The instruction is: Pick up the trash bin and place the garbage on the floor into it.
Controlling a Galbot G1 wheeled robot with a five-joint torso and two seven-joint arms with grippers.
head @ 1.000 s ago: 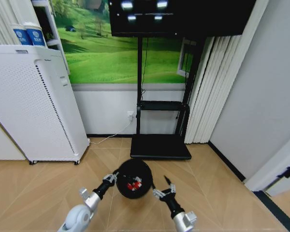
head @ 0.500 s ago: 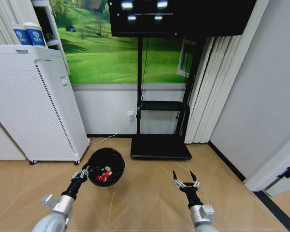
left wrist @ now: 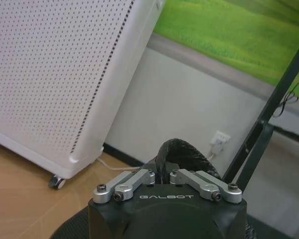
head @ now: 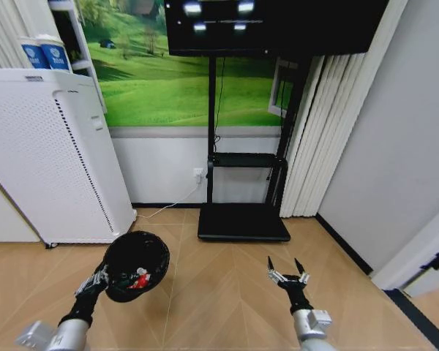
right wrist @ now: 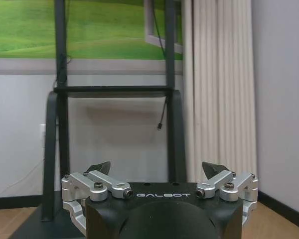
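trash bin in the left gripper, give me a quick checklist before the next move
1. Left gripper shut on the trash bin rim: ok.
2. Bin lifted off the floor: ok.
3. Garbage in the bin: red-and-white bits visible, ok; bottle, cannot tell.
4. Right gripper open and free: ok.
5. Bin upright: not ok, its mouth tilts toward the camera.
6. Floor ahead free of litter: ok in the head view.

Lower left of the frame, the left gripper (head: 102, 276) clamps the rim of the trash bin (head: 137, 266), held above the floor (head: 219, 292) with its mouth tilted toward the camera. Red-and-white garbage (head: 138, 279) lies inside. At lower right, the right gripper (head: 288, 272) hangs with fingers spread, empty.
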